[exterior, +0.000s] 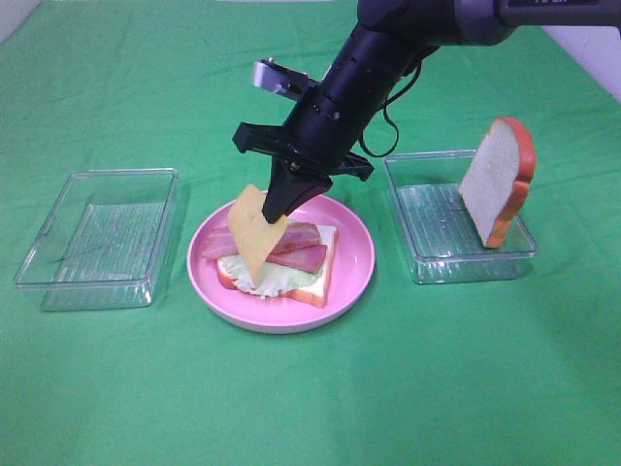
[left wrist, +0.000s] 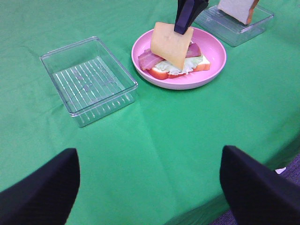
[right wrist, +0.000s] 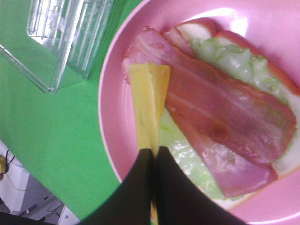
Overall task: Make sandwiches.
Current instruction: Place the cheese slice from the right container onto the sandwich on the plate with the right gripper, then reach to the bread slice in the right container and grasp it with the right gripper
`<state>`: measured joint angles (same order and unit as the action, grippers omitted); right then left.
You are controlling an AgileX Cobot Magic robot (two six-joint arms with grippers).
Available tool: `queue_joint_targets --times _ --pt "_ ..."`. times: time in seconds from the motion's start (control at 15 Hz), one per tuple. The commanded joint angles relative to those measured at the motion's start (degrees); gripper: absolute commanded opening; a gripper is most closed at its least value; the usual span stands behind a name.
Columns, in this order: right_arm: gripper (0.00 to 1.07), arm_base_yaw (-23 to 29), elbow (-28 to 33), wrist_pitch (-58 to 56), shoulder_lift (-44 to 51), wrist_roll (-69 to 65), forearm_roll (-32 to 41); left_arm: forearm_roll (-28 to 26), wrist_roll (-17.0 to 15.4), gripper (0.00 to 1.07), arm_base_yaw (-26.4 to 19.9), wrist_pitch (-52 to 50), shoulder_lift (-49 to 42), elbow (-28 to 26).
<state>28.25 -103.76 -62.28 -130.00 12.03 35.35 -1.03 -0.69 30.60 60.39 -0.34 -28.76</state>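
Above the round pink plate (exterior: 354, 277), the right hand (exterior: 283, 206) pinches a thin yellow cheese square (exterior: 253, 230) that hangs tilted over the open sandwich.

Its black fingers are closed tight on the cheese's upper edge; the left hand (left wrist: 150, 187) stands wide and holds nothing, only its two dark fingertips (left wrist: 42, 192) showing in its own view. On the plate lies a white bread slice with orange-brown crust (exterior: 312, 285), topped with ruffled pale green lettuce (exterior: 281, 280) and glossy reddish-pink meat strips (exterior: 296, 254). The right wrist view alone shows the cheese edge-on, slightly folded, and the meat's streaked surface. The high view shows a second bread slice (exterior: 497, 181) leaning upright in the right clear ribbed plastic tray (exterior: 427, 262); a matching left tray (exterior: 97, 238) sits on the green cloth surface (exterior: 310, 408).
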Motion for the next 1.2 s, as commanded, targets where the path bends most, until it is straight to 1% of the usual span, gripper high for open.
queue_joint_targets --times 0.07,0.2,0.27,0.33,0.4,0.47,0.87,0.93,1.0,1.07,1.2 --pt "0.04 -0.2 0.3 1.8 -0.3 -4.0 -4.0 -0.3 -0.1 0.78 0.1 -0.5 -1.1 0.2" --pt "0.25 -0.2 0.3 2.1 -0.3 -6.8 -7.0 -0.3 -0.1 0.78 0.1 -0.5 -1.1 0.2" --pt "0.32 -0.2 0.3 2.0 -0.3 -7.0 -7.7 -0.3 -0.1 0.78 0.1 -0.5 -1.1 0.2" --pt "0.46 -0.2 0.3 1.7 -0.3 -8.0 -8.7 -0.3 -0.1 0.78 0.1 -0.5 -1.1 0.2" --pt "0.61 -0.2 0.3 1.0 -0.1 -8.6 -10.8 -0.3 -0.1 0.78 0.1 -0.5 -1.1 0.2" --pt "0.68 -0.2 0.3 0.7 0.6 -10.7 -13.9 -0.3 -0.1 0.78 0.1 -0.5 -1.1 0.2" --pt "0.68 -0.4 0.1 0.4 7.1 -13.3 -21.9 -0.3 -0.1 0.78 0.1 -0.5 -1.1 0.2" --pt "0.68 -0.8 0.1 0.3 9.0 -14.4 -24.3 -0.3 -0.1 0.78 0.1 -0.5 -1.1 0.2" --pt "0.68 -2.3 0.1 0.1 13.0 -17.3 -28.1 -0.3 -0.1 0.78 0.1 -0.5 -1.1 0.2" --pt "0.68 -3.7 0.1 -0.3 15.0 -17.9 -29.3 -0.3 -0.1 0.78 0.1 -0.5 -1.1 0.2" --pt "0.72 -7.0 0.1 -2.2 18.2 -18.6 -30.7 -0.3 -0.1 0.78 0.1 -0.5 -1.1 0.2"
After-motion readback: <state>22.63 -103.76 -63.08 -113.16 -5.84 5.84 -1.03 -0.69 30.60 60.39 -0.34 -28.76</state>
